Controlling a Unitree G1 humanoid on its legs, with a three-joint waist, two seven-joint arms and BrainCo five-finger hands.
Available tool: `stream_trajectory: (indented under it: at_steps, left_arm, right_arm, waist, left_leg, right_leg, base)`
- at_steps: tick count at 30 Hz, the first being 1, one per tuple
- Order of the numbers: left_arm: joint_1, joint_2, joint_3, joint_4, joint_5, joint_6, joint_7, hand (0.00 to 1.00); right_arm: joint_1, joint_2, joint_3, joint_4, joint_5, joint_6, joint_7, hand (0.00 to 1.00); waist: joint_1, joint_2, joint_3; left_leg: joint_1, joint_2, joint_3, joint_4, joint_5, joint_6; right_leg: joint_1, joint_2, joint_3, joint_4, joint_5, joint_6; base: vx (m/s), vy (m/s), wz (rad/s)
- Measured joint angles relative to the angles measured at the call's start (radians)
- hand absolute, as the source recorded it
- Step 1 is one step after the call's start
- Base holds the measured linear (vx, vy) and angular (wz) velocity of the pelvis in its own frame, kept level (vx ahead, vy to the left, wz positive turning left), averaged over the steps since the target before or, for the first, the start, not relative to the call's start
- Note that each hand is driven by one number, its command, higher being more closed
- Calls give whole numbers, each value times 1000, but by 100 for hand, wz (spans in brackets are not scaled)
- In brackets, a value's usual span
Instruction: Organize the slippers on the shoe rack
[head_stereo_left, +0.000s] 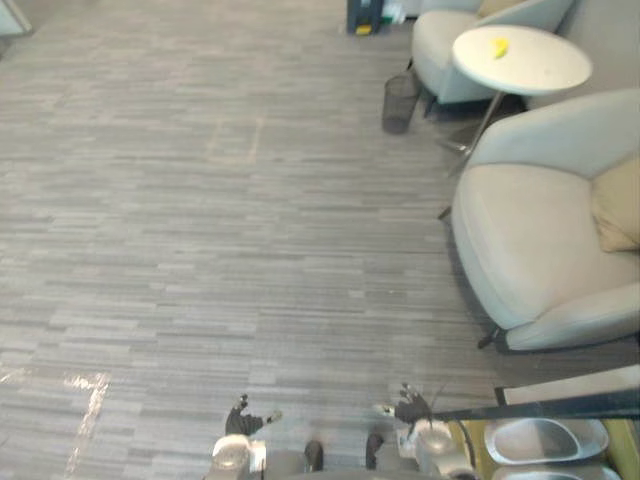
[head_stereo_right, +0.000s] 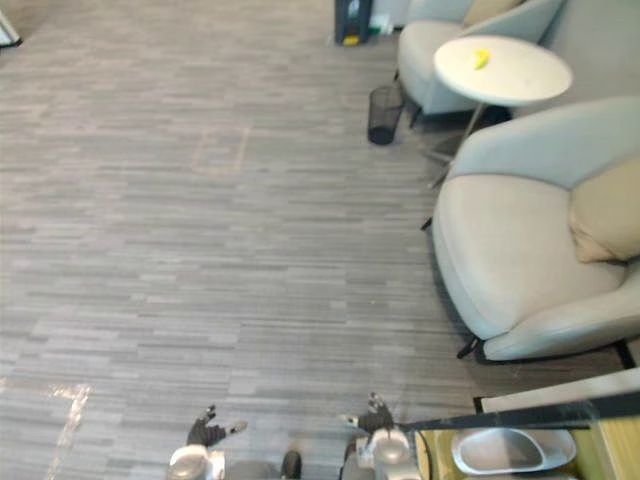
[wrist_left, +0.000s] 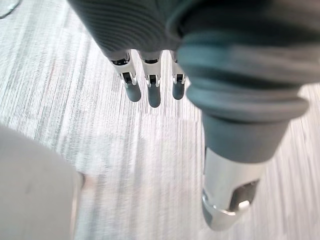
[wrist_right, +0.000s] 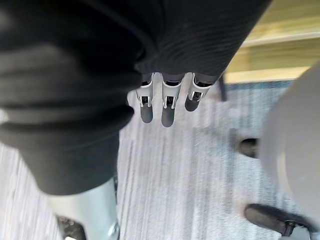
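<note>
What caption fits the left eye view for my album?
Open left hand and right hand hang above carpet; a grey slipper sits on the rack beside an armchair.

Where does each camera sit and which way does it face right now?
Left eye view: on the head, looking down at the grey striped carpet, pale grey armchair and grey slipper; left hand and right hand below.
Right eye view: beside it; both share the round white side table.
Left wrist view: along the left hand's straight fingers at carpet.
Right wrist view: along the right hand's straight fingers at carpet and wooden shoe rack.
</note>
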Motion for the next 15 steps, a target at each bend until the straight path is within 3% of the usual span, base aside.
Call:
stream_trajectory:
  at_steps: [1,2,3,4,5,6,7,9,12,15]
  left_arm:
    - [0,-2,2,-7,-3,-1,0,0]
    - [0,-7,1,-17,-4,-1,0,0]
    - [-2,-12,-2,-20,-5,-1,0,0]
    - [-3,-15,-2,-21,-5,-1,0,0]
    - [-3,-21,-2,-24,-4,-1,-1,0]
    - [-8,-17,-1,-26,-4,-2,-1,0]
    - [-22,-7,-1,-27,-3,-4,-1,0]
    - [-30,18,-1,-31,-3,-2,-1,0]
    - [-22,24,-1,-31,-2,1,0,0]
    - [14,25,9,-31,-1,0,-1,0]
  right_arm:
    - [0,0,0,0,0,1,-1,0]
    - [-1,-4,0,0,0,2,-3,0]
    - [-7,-11,0,-1,0,2,-7,0]
    - [-9,-14,0,-2,0,1,-8,0]
    - [-10,-23,1,-10,0,1,-8,0]
    - [-11,-22,0,-9,0,2,-9,0]
    - [-9,-20,1,-8,0,2,-8,0]
    - [-18,-7,4,0,0,2,-8,0]
    - [-30,3,4,5,0,3,-8,0]
    - [-27,0,4,19,-8,0,-6,0]
  waist:
    - [1,-2,6]
    - [2,-6,12]
    - [1,2,13]
    - [2,5,14]
    - [4,20,14]
    - [4,18,15]
    - [13,-17,16]
    - [32,-38,24]
    - [58,-40,26]
    - [60,-31,21]
  left_leg:
    - [-9,27,47,45,-17,8]
    - [-32,91,139,86,-41,34]
    - [-55,138,189,53,-40,42]
    - [-62,154,203,21,-29,50]
    - [-91,176,210,-115,77,75]
    - [-95,162,204,-137,85,80]
    - [-89,105,198,-189,106,99]
    - [-110,61,175,-212,119,109]
    - [-93,44,176,-211,119,112]
    - [-4,24,174,-267,79,143]
  right_leg:
    - [24,2,-12,-8,-3,-4]
    - [71,4,-41,-25,-7,-11]
    - [98,3,-66,-34,-9,-10]
    - [105,3,-74,-35,-12,-6]
    - [123,4,-107,-42,-33,23]
    - [136,-6,-117,-48,-51,40]
    - [136,-40,-144,-67,-55,52]
    - [149,-59,-173,-123,-27,64]
    - [190,-68,-174,-154,15,82]
    - [169,-85,-164,37,22,104]
  base:
    - [216,-50,59]
    - [216,-28,50]
    - [202,3,46]
    - [204,83,47]
    - [162,107,48]
    - [252,165,80]
    - [168,107,68]
    - [223,126,66]
    - [192,112,38]
    - [183,176,38]
